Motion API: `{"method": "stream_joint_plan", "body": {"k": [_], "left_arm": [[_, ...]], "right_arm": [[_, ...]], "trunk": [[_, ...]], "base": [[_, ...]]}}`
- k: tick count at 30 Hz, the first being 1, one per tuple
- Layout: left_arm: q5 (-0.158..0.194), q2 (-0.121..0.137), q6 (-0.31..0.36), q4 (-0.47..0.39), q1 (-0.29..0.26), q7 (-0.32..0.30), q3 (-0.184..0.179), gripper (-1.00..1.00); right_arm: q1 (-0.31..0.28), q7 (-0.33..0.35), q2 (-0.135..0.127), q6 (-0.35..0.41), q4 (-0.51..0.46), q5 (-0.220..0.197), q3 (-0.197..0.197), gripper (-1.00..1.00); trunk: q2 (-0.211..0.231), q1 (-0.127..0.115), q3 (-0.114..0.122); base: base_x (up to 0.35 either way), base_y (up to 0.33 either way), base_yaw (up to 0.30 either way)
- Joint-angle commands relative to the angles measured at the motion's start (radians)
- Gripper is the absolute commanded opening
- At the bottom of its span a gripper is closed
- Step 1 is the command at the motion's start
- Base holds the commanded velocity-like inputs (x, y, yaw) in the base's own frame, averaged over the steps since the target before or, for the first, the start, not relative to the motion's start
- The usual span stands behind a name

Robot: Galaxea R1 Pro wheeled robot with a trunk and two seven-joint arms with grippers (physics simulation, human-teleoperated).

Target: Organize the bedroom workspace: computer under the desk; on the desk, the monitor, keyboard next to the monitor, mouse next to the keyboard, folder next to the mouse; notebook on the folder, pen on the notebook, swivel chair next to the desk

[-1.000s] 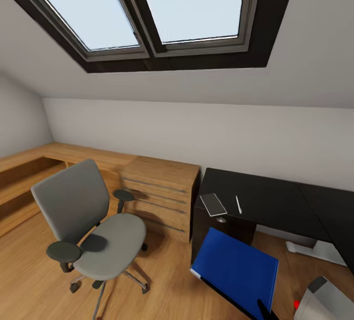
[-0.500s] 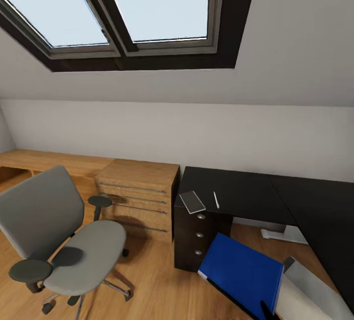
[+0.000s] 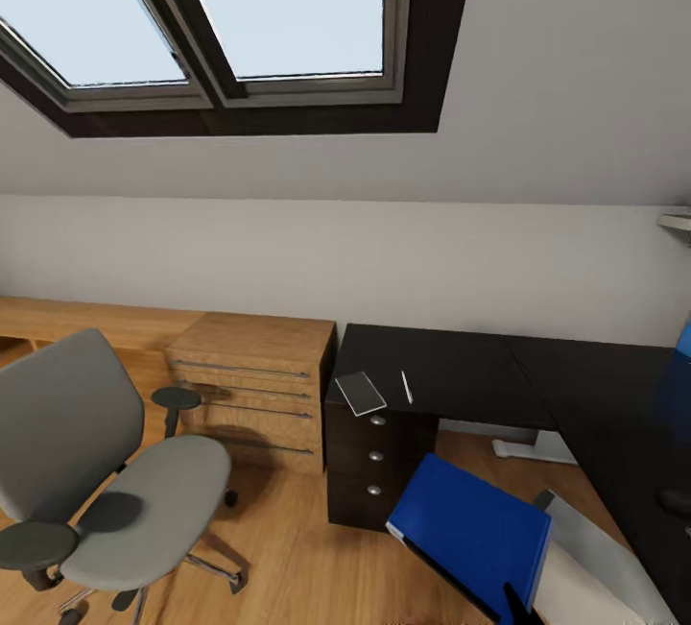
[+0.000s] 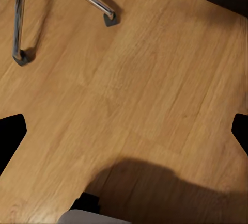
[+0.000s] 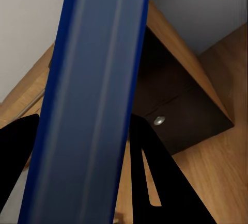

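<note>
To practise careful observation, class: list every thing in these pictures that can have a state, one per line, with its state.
folder: held in the air, tilted, above the floor
right gripper: shut on the folder
left gripper: open, nothing between its fingers
swivel chair: seat bare, apart from the desk
desk drawers: closed
pen: lying on the desk

I'm looking into an attic room of a home, fitted out as a study: a skylight set in the sloping ceiling, warm wood floor, a black-topped bench with drawers, a grey swivel chair, and a low light-wood cabinet along the white wall.
</note>
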Motion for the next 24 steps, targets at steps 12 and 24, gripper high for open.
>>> {"method": "stream_joint_plan", "body": {"k": [12,24], "left_arm": [[0.011,0.001,-0.006,0.0,-0.001,0.007,-0.008,1.0],[0.011,0.002,-0.006,0.0,-0.001,0.007,-0.008,1.0]], "right_arm": [[0.0,0.001,0.003,0.004,-0.001,-0.011,-0.001,-1.0],[0.0,-0.001,0.006,0.004,-0.002,-0.012,-0.001,-1.0]], "trunk": [[-0.001,0.0,-0.019],[-0.001,0.0,-0.038]], "base": [[0.0,0.0,-0.096],[0.0,0.0,-0.002]]}}
